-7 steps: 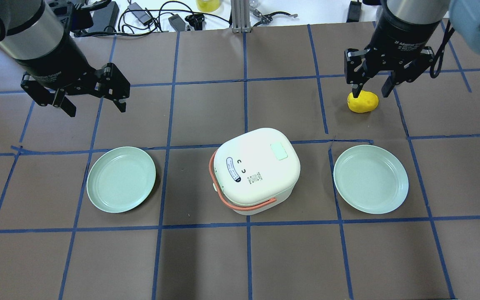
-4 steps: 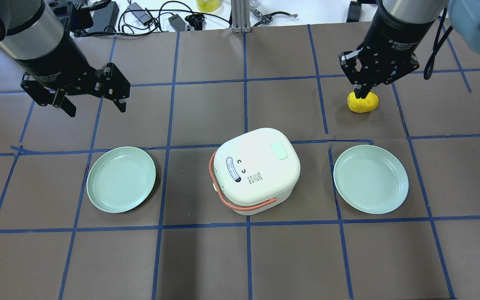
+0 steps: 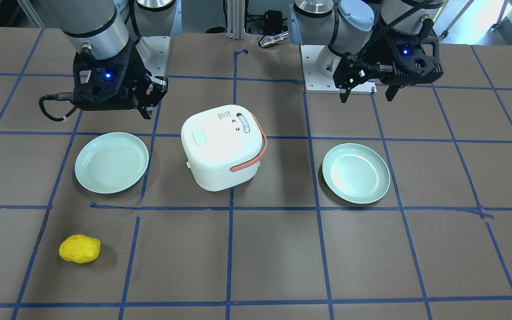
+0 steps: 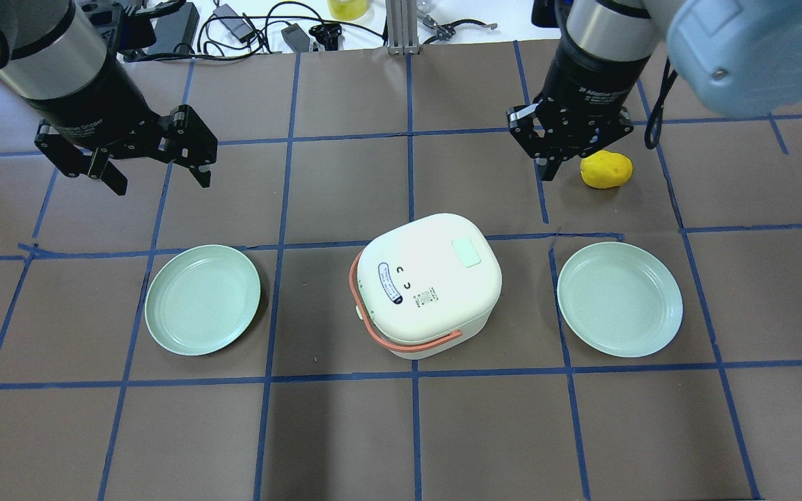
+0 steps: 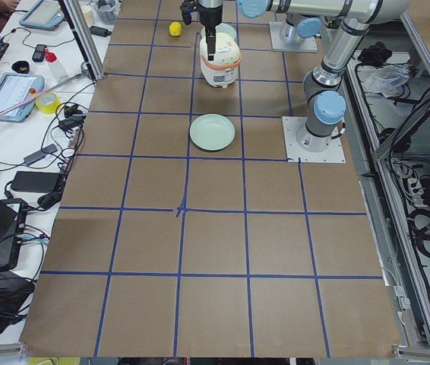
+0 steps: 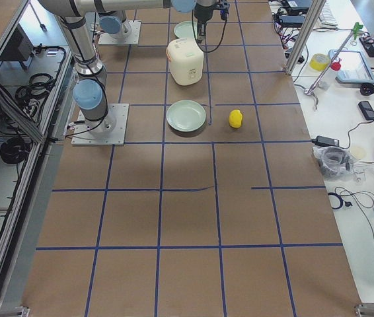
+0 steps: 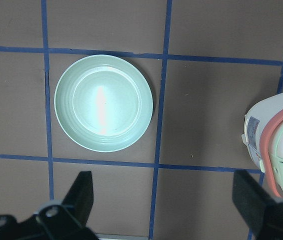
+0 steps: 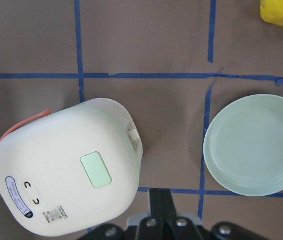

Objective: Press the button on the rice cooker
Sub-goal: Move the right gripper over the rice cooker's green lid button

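Observation:
The white rice cooker [image 4: 432,282] with a coral handle stands at the table's middle. Its pale green button [image 4: 466,252] is on the lid, and shows in the right wrist view [image 8: 96,170] and the front view [image 3: 200,137]. My right gripper [image 4: 548,171] is shut and empty. It hangs above the table beyond the cooker's far right corner, and shows in the front view [image 3: 147,114]. My left gripper [image 4: 162,182] is open and empty, high over the far left of the table, away from the cooker. The left wrist view shows the cooker's edge [image 7: 276,145].
A yellow lumpy object [image 4: 606,169] lies just right of my right gripper. A pale green plate [image 4: 202,299] sits left of the cooker and another plate [image 4: 619,299] sits right of it. Cables and clutter lie past the table's far edge.
My right gripper shut its fingers above the yellow object, then moved left toward the cooker with nothing in it. The yellow object stayed on the table. The left arm has not moved.

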Controlling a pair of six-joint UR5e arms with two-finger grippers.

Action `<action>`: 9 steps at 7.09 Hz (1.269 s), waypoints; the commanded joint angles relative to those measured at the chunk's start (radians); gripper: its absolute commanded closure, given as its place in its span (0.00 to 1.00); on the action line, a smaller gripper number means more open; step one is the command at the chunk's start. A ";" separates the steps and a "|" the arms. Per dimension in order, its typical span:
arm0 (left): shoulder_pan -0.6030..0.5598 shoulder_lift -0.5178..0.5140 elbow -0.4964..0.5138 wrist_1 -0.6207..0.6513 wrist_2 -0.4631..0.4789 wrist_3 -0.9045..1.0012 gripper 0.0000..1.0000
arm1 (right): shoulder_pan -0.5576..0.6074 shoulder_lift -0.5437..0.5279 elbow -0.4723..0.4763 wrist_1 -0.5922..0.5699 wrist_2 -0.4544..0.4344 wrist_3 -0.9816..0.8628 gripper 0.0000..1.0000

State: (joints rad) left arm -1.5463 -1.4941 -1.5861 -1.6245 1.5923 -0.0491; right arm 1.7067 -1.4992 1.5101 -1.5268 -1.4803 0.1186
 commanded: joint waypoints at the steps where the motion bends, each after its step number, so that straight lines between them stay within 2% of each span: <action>1: 0.000 0.000 0.000 0.000 0.000 0.000 0.00 | 0.077 0.049 0.015 -0.059 0.000 0.070 1.00; 4: 0.000 0.000 0.000 0.000 0.000 0.000 0.00 | 0.097 0.066 0.096 -0.121 0.006 0.067 1.00; 5: 0.000 0.000 0.000 0.000 0.000 0.000 0.00 | 0.097 0.066 0.122 -0.150 0.033 0.067 1.00; 9: 0.000 0.000 0.000 0.000 0.000 0.000 0.00 | 0.099 0.077 0.166 -0.187 0.055 0.067 1.00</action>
State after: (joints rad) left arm -1.5462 -1.4941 -1.5861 -1.6245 1.5923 -0.0491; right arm 1.8054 -1.4234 1.6622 -1.7039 -1.4315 0.1856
